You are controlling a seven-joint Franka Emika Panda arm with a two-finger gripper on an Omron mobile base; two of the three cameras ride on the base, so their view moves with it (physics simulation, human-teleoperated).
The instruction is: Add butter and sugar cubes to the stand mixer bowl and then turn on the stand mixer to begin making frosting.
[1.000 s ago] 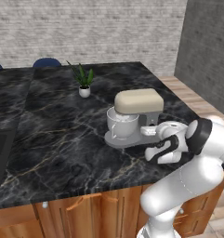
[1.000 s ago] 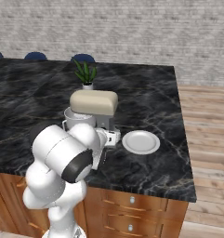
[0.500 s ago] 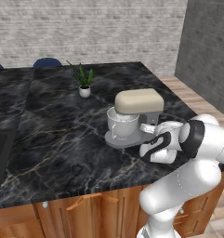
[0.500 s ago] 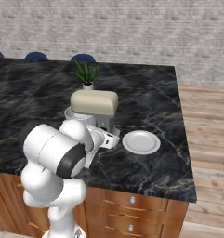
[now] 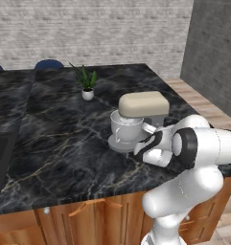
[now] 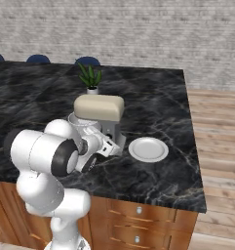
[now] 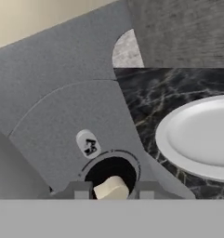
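pincer (image 7: 111,194) is open in front of the small cream knob (image 7: 111,188) in a dark recess of the stand mixer (image 5: 138,117), low on its grey column; both finger tips flank it with gaps, not gripping. the knob looks rigid, smooth and small, best pinched across its sides and twisted. mixer stands on the worktop (image 5: 64,129) beside a white plate (image 6: 148,149). bowl contents, butter and sugar are hidden; the finger tips are cut off.

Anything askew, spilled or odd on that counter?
Nothing stands out. The grey-and-cream stand mixer sits upright on the black marble counter, white handled bowl seated under its head. The flat white plate lies level beside it, the small potted plant upright. No spills.
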